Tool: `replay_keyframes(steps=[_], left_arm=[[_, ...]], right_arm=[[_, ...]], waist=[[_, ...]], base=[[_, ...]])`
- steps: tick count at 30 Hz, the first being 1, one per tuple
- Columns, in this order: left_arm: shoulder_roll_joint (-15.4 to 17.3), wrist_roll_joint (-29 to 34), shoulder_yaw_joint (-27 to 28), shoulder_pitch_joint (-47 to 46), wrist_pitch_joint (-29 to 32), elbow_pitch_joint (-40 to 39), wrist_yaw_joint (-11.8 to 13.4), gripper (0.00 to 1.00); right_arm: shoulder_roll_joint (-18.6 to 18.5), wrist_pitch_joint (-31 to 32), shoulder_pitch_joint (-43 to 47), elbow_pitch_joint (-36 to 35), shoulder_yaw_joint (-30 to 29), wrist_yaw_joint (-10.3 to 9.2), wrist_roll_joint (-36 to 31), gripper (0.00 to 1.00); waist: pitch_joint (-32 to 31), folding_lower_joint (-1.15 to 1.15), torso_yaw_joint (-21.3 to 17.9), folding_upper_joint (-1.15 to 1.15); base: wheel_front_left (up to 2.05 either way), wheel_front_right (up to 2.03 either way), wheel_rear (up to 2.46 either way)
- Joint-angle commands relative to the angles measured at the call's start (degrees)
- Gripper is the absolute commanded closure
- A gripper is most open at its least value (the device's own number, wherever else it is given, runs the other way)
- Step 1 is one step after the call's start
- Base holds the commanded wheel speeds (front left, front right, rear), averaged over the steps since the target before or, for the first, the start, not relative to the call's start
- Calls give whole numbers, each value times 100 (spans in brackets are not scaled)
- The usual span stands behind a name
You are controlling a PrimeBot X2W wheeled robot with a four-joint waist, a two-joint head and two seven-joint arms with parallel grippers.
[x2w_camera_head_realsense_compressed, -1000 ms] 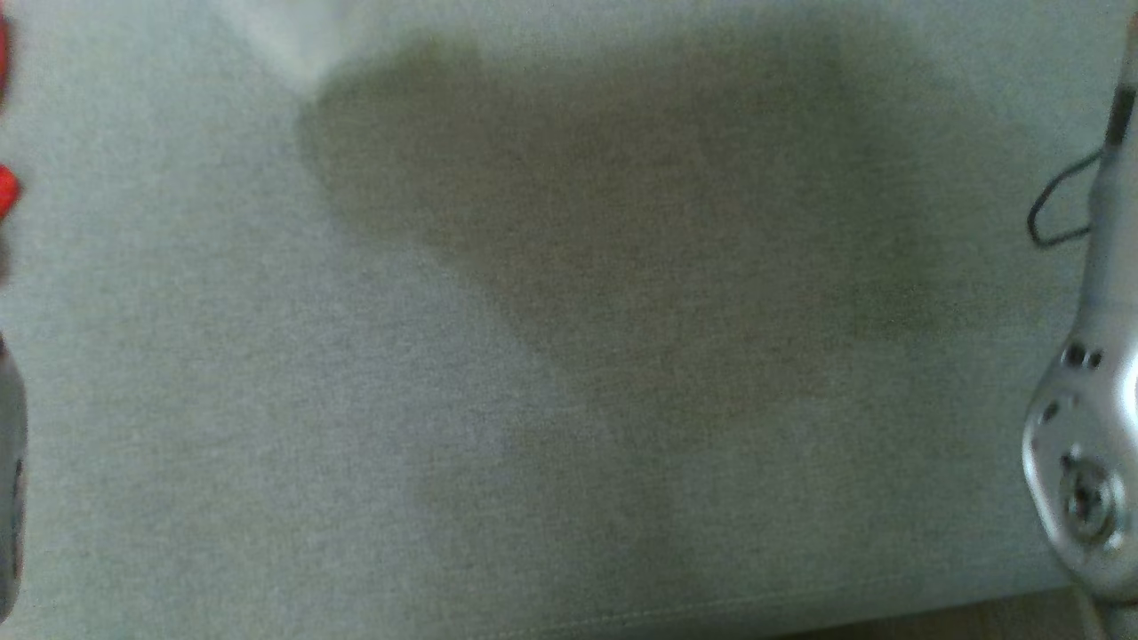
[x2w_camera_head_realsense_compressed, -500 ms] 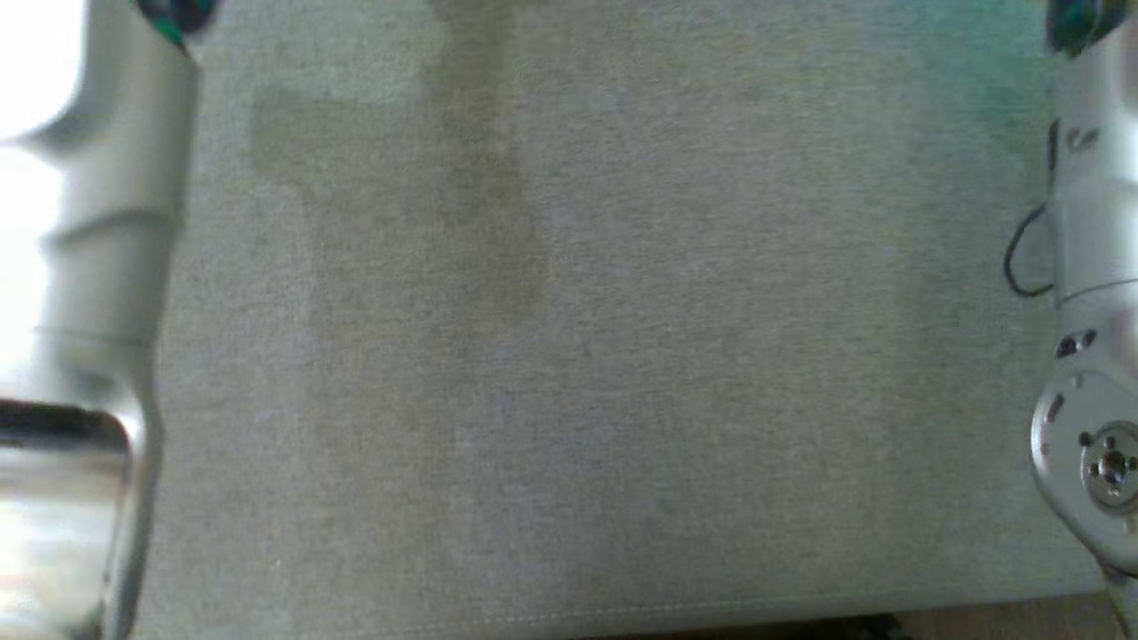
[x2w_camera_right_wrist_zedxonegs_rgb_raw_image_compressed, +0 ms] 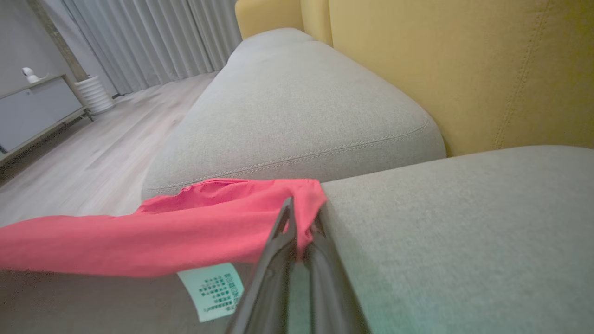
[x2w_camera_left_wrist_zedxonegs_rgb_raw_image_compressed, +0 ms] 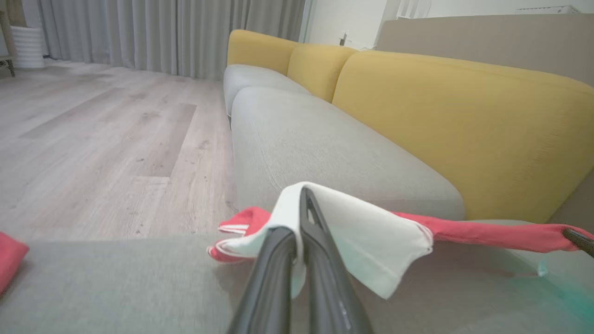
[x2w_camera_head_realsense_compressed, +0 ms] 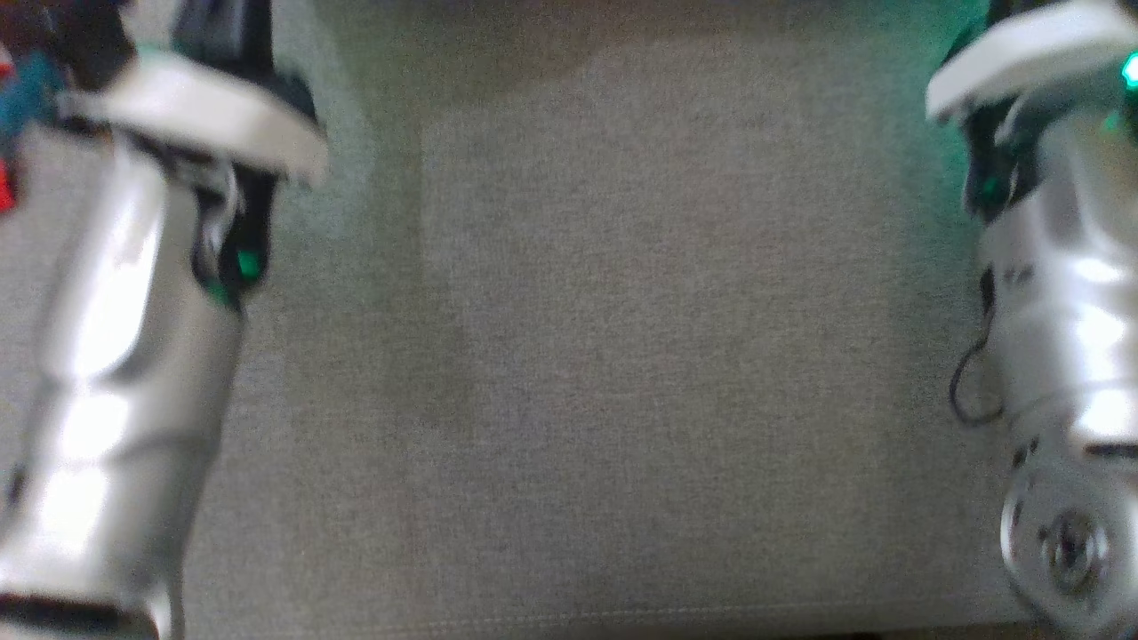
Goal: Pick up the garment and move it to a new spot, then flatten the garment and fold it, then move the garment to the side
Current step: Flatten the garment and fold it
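The garment (x2w_camera_right_wrist_zedxonegs_rgb_raw_image_compressed: pixel 139 241) is coral red, with a white panel (x2w_camera_left_wrist_zedxonegs_rgb_raw_image_compressed: pixel 362 232) and a white stripe at one edge. Its label (x2w_camera_right_wrist_zedxonegs_rgb_raw_image_compressed: pixel 211 290) is pale with dark print. My fingers (x2w_camera_left_wrist_zedxonegs_rgb_raw_image_compressed: pixel 325 264) are dark grey. The seat cushions (x2w_camera_right_wrist_zedxonegs_rgb_raw_image_compressed: pixel 301 111) are grey, the backrests (x2w_camera_left_wrist_zedxonegs_rgb_raw_image_compressed: pixel 464 130) mustard yellow, the floor (x2w_camera_left_wrist_zedxonegs_rgb_raw_image_compressed: pixel 93 139) pale wood-grain, the curtains (x2w_camera_left_wrist_zedxonegs_rgb_raw_image_compressed: pixel 162 32) grey.

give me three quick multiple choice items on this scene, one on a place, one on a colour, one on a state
1. What lies beneath the garment?
A. a table
B. the grey seat cushion
C. a rug

2. What colour is the sofa backrest?
A. blue
B. black
C. yellow

3. What state is the left tool in?
A. shut on the garment
B. wide open
C. shut on nothing

Answers:
1 B, grey cushion shows under the stretched cloth.
2 C, the back cushions are plainly yellow.
3 A, the garment's white fold is pinched in it.
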Motion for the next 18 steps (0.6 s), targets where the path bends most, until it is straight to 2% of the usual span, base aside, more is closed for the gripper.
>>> replay_keyframes(steps=[1, 8, 15, 18], left_arm=[[285, -65, 211, 219, 36, -365, 2, 100], [504, -365, 270, 2449, 169, -1956, 374, 100], [461, -596, 331, 4557, 184, -3178, 1037, 100], [456, -621, 285, 5235, 192, -3476, 1225, 100]], right_arm=[[99, -90, 200, -221, 181, 21, 149, 100], [99, -114, 1848, -1080, 938, 21, 1094, 100], [99, -116, 3716, -2257, 1092, 21, 1819, 100], [99, -21, 4384, -2712, 1111, 21, 2034, 100]], waist=[[-328, 1, -22, 0], [-1251, 1, -107, 0], [-1980, 1, -187, 0], [-2151, 1, -176, 0]], base=[[0, 0, 0], [0, 0, 0], [0, 0, 0], [0, 0, 0]])
